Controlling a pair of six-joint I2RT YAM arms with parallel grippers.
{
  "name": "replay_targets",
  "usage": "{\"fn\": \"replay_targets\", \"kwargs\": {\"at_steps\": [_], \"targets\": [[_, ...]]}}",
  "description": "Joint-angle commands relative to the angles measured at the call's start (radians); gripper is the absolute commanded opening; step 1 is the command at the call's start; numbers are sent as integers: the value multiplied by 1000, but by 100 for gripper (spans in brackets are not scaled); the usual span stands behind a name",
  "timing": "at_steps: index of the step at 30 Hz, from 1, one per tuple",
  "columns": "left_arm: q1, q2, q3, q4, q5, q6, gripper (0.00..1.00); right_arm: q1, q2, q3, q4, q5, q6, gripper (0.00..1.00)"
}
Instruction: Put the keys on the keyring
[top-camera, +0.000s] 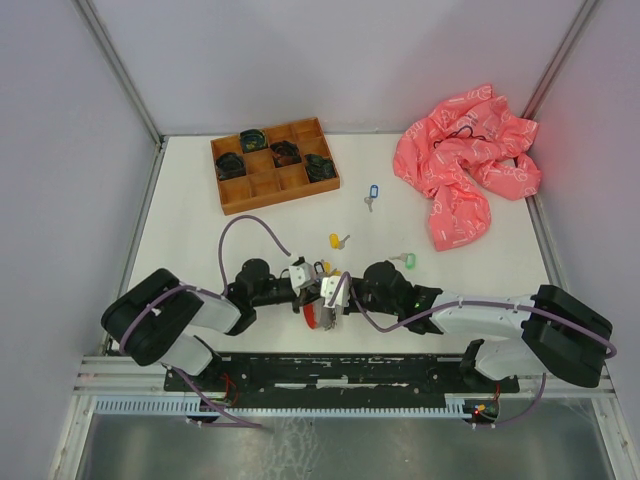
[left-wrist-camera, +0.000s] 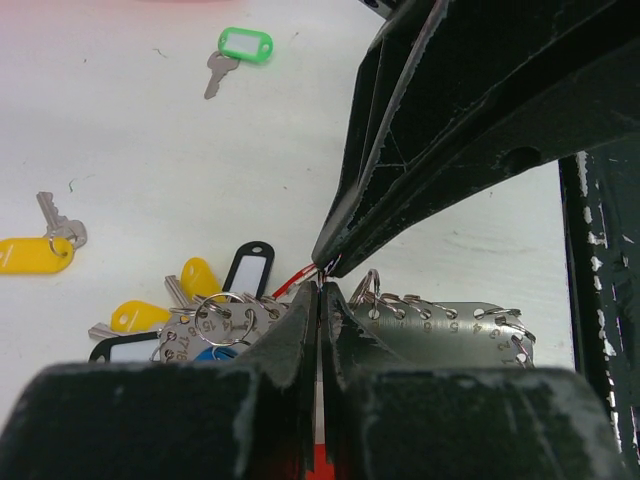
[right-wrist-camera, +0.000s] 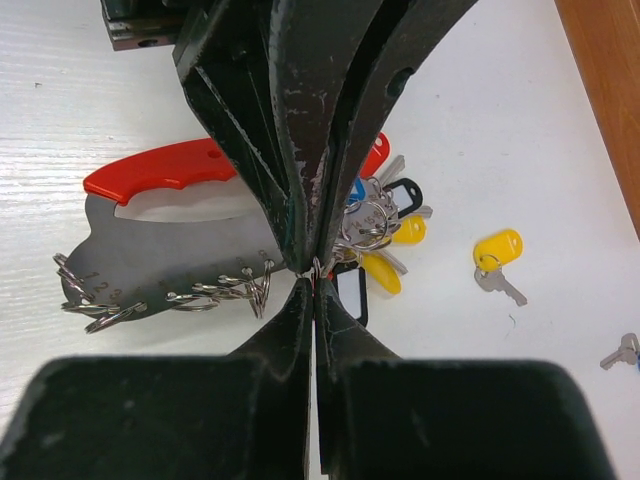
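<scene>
Bright, even light is falling from overhead on my white bench (top-camera: 180, 230), leaving only soft shadows. In both wrist views my fingers (left-wrist-camera: 150, 420) are looming dark and blurred up close. The pink cloth (top-camera: 465, 160) is glowing and tinting the wall (top-camera: 590, 120) beside it.

A compartment tray (top-camera: 282, 200) sits at the back left of the table (top-camera: 190, 250), with bundles (top-camera: 250, 140) in four of its sections. A crumpled cloth (top-camera: 465, 165) lies at the back right. Between them lies the farthest key (top-camera: 372, 194). Nearer the arms lie the middle key (top-camera: 338, 241) and, to its right, the right-hand key (top-camera: 404, 261). At near centre the key bunch (right-wrist-camera: 375, 225) lies just behind a holder plate (right-wrist-camera: 190, 250). The left gripper (left-wrist-camera: 320, 290) and right gripper (right-wrist-camera: 314, 283) meet tip to tip over them.
</scene>
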Motion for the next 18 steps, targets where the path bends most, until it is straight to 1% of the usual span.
{"fn": "replay_targets", "kwargs": {"at_steps": [1,6,10,14,18], "targets": [[10,-46,9,70,-9,-41,3,-1,-20,17,0,48,10,1],[48,-72,-13,134,-16,-121,3,-1,-18,-3,17,36,24,1],[49,-83,-18,162,-40,-163,3,2,-8,-10,58,3,26,1],[45,-58,-19,237,-52,-222,3,6,22,-6,119,-30,24,1],[36,-26,-40,308,-85,-250,3,11,37,-8,179,-38,22,1]]}}
